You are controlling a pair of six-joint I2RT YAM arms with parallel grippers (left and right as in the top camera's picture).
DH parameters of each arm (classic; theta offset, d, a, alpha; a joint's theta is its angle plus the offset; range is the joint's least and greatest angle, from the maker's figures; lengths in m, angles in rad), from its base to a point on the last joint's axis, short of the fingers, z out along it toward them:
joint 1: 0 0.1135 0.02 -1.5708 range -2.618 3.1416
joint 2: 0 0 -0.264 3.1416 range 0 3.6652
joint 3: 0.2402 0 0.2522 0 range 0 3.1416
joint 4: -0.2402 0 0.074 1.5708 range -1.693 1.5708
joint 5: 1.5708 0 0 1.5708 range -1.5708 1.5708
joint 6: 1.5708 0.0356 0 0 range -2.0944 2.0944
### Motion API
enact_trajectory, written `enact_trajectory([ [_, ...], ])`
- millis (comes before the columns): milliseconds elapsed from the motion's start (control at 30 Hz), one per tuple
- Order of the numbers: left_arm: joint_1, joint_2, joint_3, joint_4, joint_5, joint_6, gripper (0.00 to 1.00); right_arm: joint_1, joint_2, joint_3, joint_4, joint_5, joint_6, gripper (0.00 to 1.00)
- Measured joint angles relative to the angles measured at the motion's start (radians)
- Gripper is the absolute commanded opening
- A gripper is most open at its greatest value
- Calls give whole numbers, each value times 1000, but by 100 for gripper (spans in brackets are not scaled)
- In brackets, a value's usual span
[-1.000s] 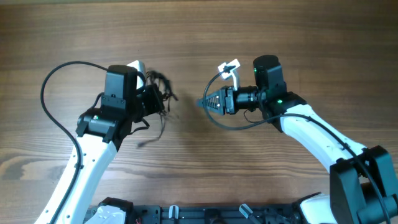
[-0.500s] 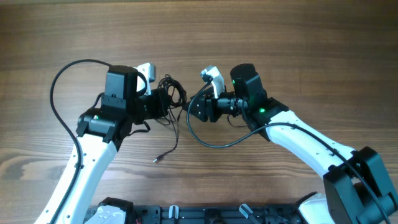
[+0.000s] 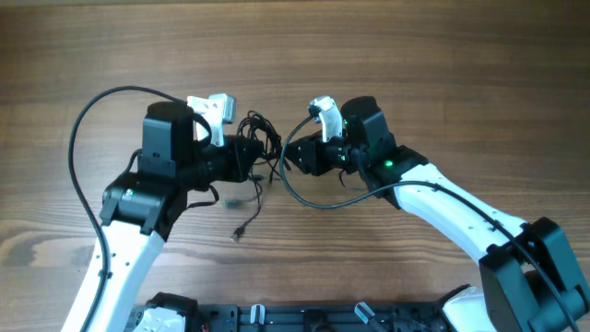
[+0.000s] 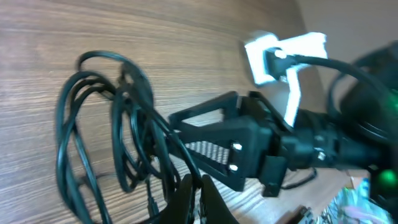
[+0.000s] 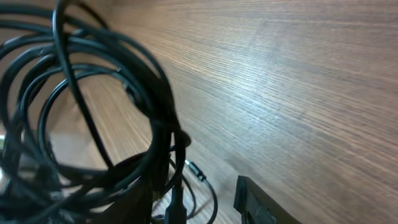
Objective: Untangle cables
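Overhead view: the cables point(image 3: 261, 136) are one bunch of thin black loops between the two pincer tips. They touch the left pincer point(image 3: 251, 159) and sit just beside the right pincer point(image 3: 289, 159).
Loose strand: one cord drops from the bunch past the left pincer's tip. It ends in a small plug point(image 3: 237, 236) on the table point(image 3: 415, 55), below and well apart from both pincers.
Left pincer: its fingers are together, clamped on strands at the near edge of the bunch. In the left wrist view the loops fan out up and to the left of its fingertips.
Right pincer: its fingers are apart. In the right wrist view one finger point(image 5: 254, 200) stands to the right and a cord runs down through the gap. The loops fill the space ahead and to the left.
Silver-tipped plug point(image 5: 195, 169): it lies on the wood just ahead of the right pincer's gap.
Contact on the right: from the left wrist view the right pincer points into the bunch. Whether its tip touches a loop cannot be told.
White brackets: one sits behind each pincer, on the left wrist point(image 3: 210, 107) and on the right wrist point(image 3: 323, 109).
Arm wiring: a thicker black cable point(image 3: 83, 157) arcs out behind the left pincer, and another point(image 3: 309, 198) loops under the right one.
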Motion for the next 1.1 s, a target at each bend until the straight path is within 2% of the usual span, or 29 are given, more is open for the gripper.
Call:
enact_trajectory([
  [300,0,-4,0,0,130,58,4,0,0,0,135,-104,82,54],
  [367,0,-4,0,0,150,64,4,0,0,0,141,-122,86,49],
  [500,0,-4,0,0,172,83,4,0,12,0,124,-143,105,17],
  [567,0,-5,0,-2,173,87,4,0,35,0,123,-151,121,4],
  [733,0,-18,0,-37,172,130,4,-11,53,0,148,-183,126,4],
  [933,0,-42,0,-134,104,180,4,-128,53,0,165,-349,100,5],
  [1000,0,-42,0,-146,58,184,41,-184,53,0,169,-438,79,5],
  [1033,0,-42,0,-143,42,187,54,-200,53,0,170,-468,71,5],
  [1100,0,-42,0,-132,4,169,71,-228,53,0,170,-530,48,5],
])
